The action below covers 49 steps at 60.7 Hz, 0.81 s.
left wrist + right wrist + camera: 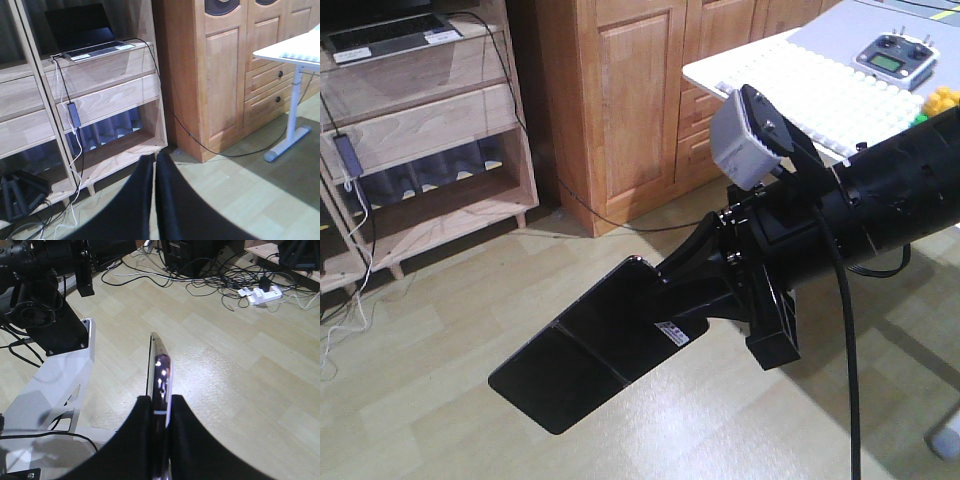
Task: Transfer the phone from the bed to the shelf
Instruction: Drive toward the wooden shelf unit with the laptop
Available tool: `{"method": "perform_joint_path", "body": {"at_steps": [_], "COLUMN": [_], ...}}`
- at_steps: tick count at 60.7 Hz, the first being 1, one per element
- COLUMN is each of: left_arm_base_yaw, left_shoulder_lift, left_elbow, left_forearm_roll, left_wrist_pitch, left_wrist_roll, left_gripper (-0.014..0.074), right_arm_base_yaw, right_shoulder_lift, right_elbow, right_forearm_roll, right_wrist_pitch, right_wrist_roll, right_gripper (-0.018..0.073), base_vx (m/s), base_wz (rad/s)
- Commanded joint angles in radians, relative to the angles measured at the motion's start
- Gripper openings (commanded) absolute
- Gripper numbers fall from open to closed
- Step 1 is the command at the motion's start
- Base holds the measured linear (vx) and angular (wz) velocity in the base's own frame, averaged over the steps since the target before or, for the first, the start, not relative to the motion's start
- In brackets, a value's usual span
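The phone, a thin glossy black slab with a seam across its middle and a small white sticker, hangs in the air above the floor. My right gripper is shut on its sticker end. In the right wrist view the phone shows edge-on, sticking out past the right gripper. The pale-wood shelf stands at the back left, well apart from the phone. In the left wrist view the shelf fills the left half, and my left gripper is shut with nothing in it. The bed is out of view.
A grey laptop sits on an upper shelf board with cables hanging down from it. A wooden cabinet stands right of the shelf. A white table carries a remote controller. Tangled cables and a power strip lie on the floor.
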Motion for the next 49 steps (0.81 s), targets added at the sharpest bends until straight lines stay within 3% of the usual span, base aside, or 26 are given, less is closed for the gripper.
{"method": "perform_joint_path", "body": {"at_steps": [1, 49], "left_arm_base_yaw": [-0.006, -0.006], "left_shoulder_lift": [-0.014, -0.014], "left_elbow": [-0.022, -0.022], "left_forearm_roll": [-0.009, -0.009], "left_wrist_pitch": [-0.073, -0.073], "left_wrist_roll": [-0.006, -0.006], "left_gripper": [0.0001, 0.0001], "right_arm_base_yaw": [-0.001, -0.001], "right_shoulder_lift": [-0.035, -0.035], "right_elbow": [-0.028, -0.028], "right_forearm_roll": [0.079, 0.079], "right_wrist_pitch": [0.063, 0.063], "right_wrist_roll": [0.000, 0.000], "right_gripper": [-0.0002, -0.0002], "base_vx": [0.40, 0.41], "base_wz": [0.04, 0.19]}}
